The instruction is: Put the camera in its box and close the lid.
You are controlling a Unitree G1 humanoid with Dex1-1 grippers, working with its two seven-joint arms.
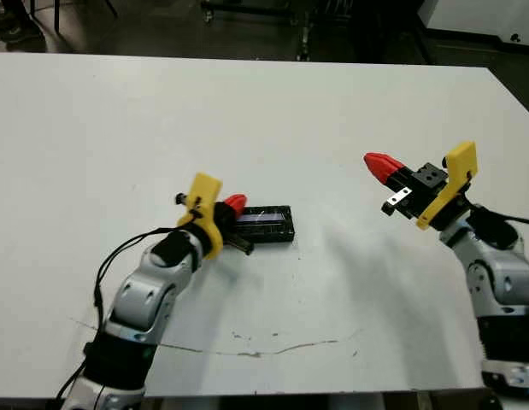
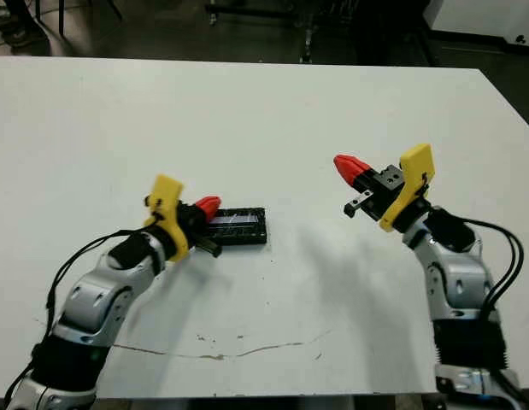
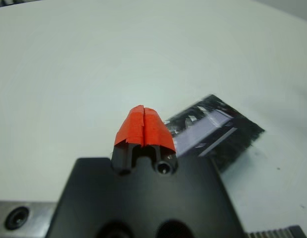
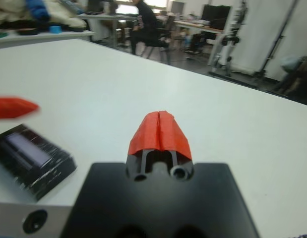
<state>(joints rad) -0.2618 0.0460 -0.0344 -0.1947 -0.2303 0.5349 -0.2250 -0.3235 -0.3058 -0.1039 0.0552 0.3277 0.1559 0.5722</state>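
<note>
Left pincer (image 3: 144,124) pinched together beside one lidded box (image 1: 268,225); right pincer (image 4: 158,130) likewise (raised).

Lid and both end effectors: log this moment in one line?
lid: closed on the box | left end effector: shut, empty, at lid's end | right end effector: shut, empty, raised off to the side

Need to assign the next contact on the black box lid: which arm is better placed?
Left, probably. The left end effector, fingers shut, sits right at the end of the lid, not quite touching it. The right end effector, also shut, hangs well off to the side with bare table between.
</note>
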